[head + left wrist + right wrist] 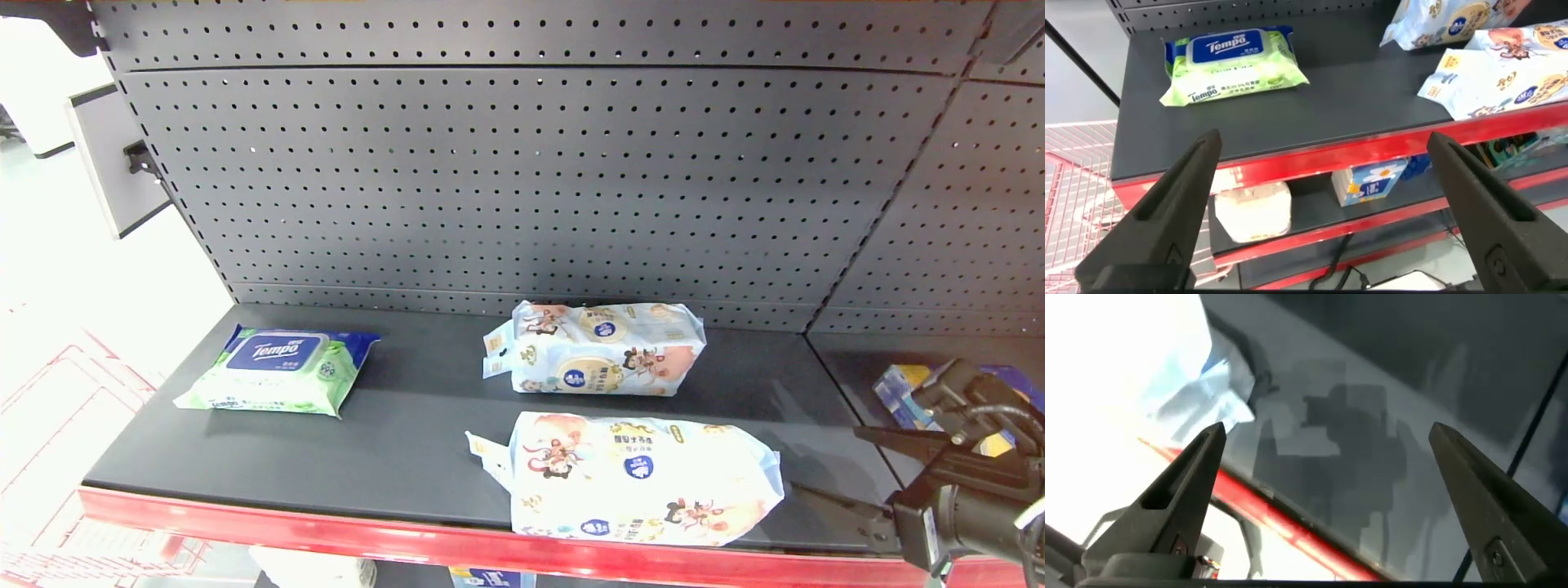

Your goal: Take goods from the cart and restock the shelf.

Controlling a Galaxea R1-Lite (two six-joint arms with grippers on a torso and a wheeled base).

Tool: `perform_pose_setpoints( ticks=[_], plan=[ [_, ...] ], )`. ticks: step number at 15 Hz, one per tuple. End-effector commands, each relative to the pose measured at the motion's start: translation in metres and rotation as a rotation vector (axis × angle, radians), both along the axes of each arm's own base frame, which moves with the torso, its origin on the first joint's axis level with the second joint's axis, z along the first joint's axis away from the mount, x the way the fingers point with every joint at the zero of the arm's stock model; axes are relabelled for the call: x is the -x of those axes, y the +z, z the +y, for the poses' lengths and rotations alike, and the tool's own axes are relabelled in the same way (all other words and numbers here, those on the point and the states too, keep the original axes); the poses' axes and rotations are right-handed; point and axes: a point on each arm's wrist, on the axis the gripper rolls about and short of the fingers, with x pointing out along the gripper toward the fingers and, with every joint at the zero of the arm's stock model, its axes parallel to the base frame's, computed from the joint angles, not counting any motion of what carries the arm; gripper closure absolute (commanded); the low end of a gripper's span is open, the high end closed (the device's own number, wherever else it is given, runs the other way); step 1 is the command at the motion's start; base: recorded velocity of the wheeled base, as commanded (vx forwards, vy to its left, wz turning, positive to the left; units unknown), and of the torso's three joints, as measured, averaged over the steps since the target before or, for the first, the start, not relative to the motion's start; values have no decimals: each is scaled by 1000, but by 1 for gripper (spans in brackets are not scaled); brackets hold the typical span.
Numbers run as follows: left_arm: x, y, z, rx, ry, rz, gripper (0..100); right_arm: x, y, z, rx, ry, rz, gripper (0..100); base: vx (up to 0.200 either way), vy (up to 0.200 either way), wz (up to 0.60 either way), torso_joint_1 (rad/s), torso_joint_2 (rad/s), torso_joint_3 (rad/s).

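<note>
On the black shelf (408, 441) lie a green and blue wipes pack (273, 367) at the left and two cartoon-printed tissue packs: one at the back (600, 347), one at the red front edge (641, 478). My right gripper (824, 459) hovers open just right of the front pack, holding nothing; the right wrist view shows that pack's end (1192, 384) beside the open gripper (1327, 433). My left gripper (1323, 147) is open and empty in front of the shelf, facing the wipes pack (1233, 65) and the front tissue pack (1503, 77).
A red wire cart (49, 425) stands at the lower left of the shelf. Perforated back panels rise behind. A blue and yellow box (898, 392) lies in the neighbouring bay at right. Below, a lower shelf holds a white pack (1253, 212) and a blue box (1372, 180).
</note>
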Motion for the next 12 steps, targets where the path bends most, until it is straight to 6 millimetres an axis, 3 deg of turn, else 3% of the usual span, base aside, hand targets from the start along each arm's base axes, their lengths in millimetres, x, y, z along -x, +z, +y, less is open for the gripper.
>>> perform_pose_setpoints(
  ticks=[1,5,12],
  plan=[
    [-1,0,0,-2,1,4,0,-12,-1,3,14,13,21,0,0,0,0,0,0,0],
    [-1,1,0,-1,6,-1,0,-23,1,8,22,34,19,0,0,0,0,0,0,0],
    [1,1,1,3,7,-11,0,-21,3,18,21,89,9,0,0,0,0,0,0,0]
  ],
)
